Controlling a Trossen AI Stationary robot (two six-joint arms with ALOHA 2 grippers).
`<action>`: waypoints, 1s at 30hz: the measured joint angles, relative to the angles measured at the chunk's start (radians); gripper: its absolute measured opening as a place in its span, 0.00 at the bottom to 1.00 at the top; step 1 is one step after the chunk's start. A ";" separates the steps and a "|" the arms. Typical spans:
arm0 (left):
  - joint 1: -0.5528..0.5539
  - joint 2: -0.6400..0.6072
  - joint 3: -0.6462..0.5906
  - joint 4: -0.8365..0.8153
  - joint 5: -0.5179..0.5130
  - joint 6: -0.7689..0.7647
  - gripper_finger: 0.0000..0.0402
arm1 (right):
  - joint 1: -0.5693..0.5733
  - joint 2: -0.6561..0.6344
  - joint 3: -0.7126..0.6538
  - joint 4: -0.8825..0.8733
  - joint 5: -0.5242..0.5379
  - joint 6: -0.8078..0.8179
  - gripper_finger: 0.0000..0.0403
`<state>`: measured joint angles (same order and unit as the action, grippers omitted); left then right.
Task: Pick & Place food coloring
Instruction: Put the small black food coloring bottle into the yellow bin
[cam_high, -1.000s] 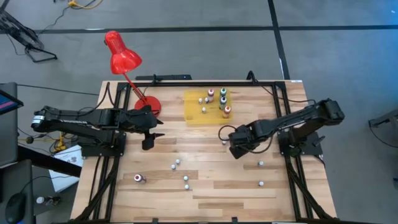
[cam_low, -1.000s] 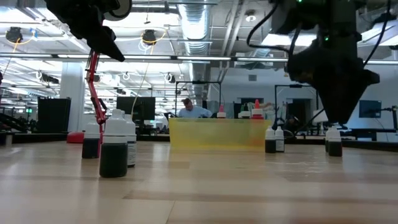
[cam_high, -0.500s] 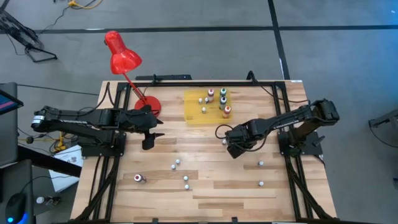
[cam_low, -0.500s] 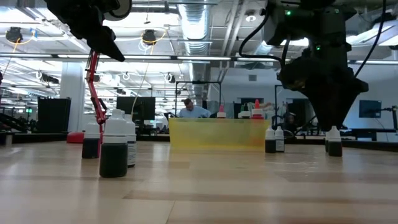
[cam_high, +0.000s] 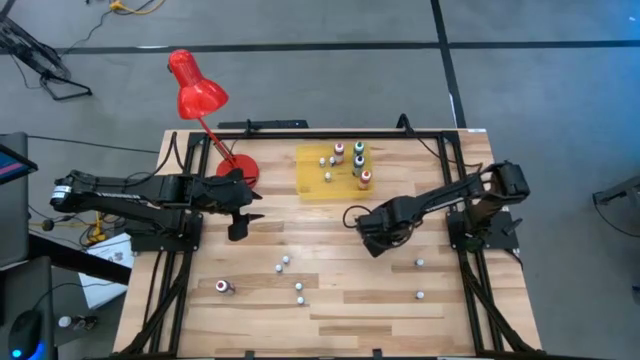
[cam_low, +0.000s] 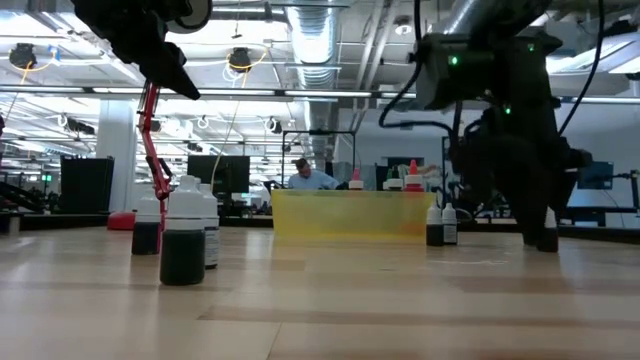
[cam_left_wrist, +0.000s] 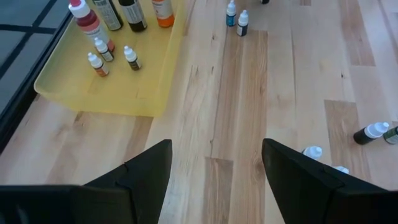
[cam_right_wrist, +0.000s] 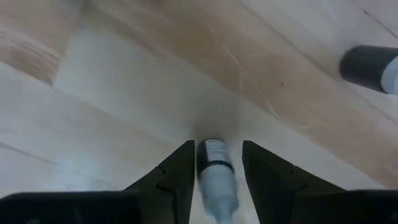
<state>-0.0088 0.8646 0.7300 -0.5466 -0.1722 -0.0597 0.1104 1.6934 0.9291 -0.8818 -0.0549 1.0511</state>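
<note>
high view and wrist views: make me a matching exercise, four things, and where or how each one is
Things:
1. red desk lamp
2. yellow mat
3. left hand
4. right hand

Places or states:
a. low at the table, open around a small bottle
b. open, raised, holding nothing
c. far left corner of the table
d. carries several bottles

Pairs: 1-c, 2-d, 3-b, 4-a

My right hand (cam_high: 364, 228) has dropped low, almost straight down, its arm stretching out. Its fingers (cam_right_wrist: 168, 180) now straddle one small bottle (cam_right_wrist: 216, 174) standing just near of the yellow mat (cam_high: 312, 184).
</note>
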 joint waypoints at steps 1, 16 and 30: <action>0.000 0.000 0.000 -0.001 0.000 0.004 0.60 | 0.000 0.006 0.001 0.001 -0.006 -0.008 0.31; 0.000 0.000 0.000 0.007 -0.026 0.026 0.60 | 0.000 -0.039 0.001 -0.015 -0.053 -0.023 0.24; 0.000 0.000 0.000 0.007 -0.026 0.030 0.60 | 0.000 -0.046 0.069 -0.033 -0.099 -0.025 0.16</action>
<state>-0.0088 0.8646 0.7298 -0.5393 -0.1983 -0.0296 0.1101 1.6471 0.9978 -0.9150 -0.1541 1.0266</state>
